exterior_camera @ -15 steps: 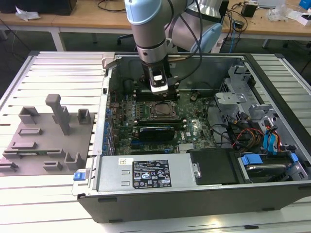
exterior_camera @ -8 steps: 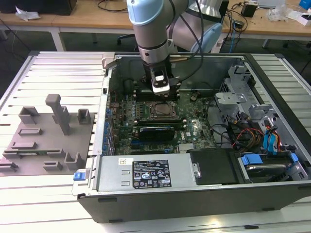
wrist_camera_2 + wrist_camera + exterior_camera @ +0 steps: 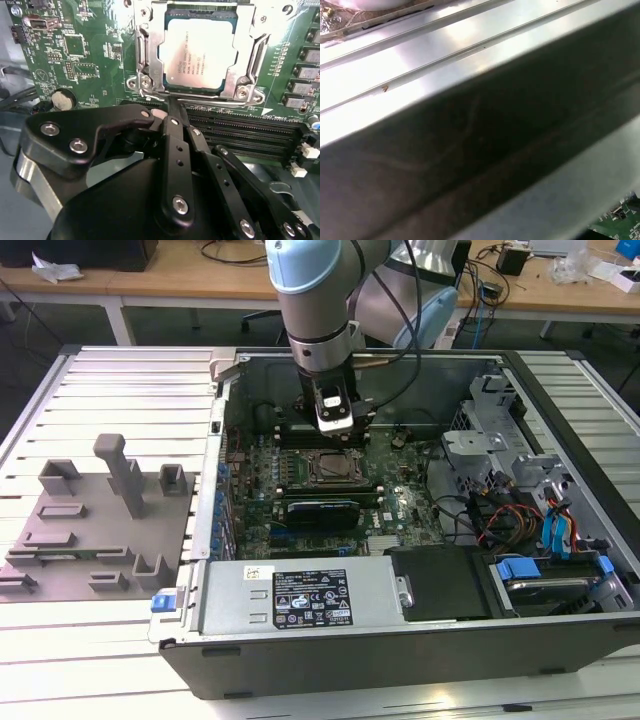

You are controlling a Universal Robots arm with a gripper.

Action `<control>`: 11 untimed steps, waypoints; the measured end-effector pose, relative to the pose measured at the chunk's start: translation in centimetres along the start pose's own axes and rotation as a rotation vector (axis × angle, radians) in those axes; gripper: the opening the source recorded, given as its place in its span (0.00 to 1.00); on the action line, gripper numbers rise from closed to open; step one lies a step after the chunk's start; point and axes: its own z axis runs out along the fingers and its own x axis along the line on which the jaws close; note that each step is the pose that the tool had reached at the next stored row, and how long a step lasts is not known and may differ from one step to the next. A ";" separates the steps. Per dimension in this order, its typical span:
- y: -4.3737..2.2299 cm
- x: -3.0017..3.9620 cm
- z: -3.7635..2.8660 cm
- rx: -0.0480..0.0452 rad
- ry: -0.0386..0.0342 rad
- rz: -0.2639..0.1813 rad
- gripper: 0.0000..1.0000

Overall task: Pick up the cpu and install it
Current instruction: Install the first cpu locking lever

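The cpu (image 3: 197, 50), a flat square chip with a silvery top, lies in the metal-framed socket (image 3: 150, 55) on the green motherboard (image 3: 85, 55) in the second wrist view. My gripper (image 3: 172, 102) hangs just off the socket's edge. Its black fingers (image 3: 173, 131) are drawn together and hold nothing. In the exterior view the gripper (image 3: 335, 427) hovers inside the open computer case (image 3: 400, 660), just behind the socket (image 3: 330, 468) and a little above the board.
A grey plastic fixture (image 3: 100, 525) with blocks and posts lies on the table at the exterior view's left. In the case are the power supply (image 3: 300, 600), drive bays with coloured cables (image 3: 540, 520), and memory slots (image 3: 240, 135). A metal case wall (image 3: 470, 140) shows close in the first wrist view.
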 end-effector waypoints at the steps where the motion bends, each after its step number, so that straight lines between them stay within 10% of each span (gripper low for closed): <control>1: 0.01 0.00 -0.03 -0.0029 0.0013 0.001 0.11; 11: 0.54 -0.59 -3.24 -0.0025 0.0012 0.000 0.11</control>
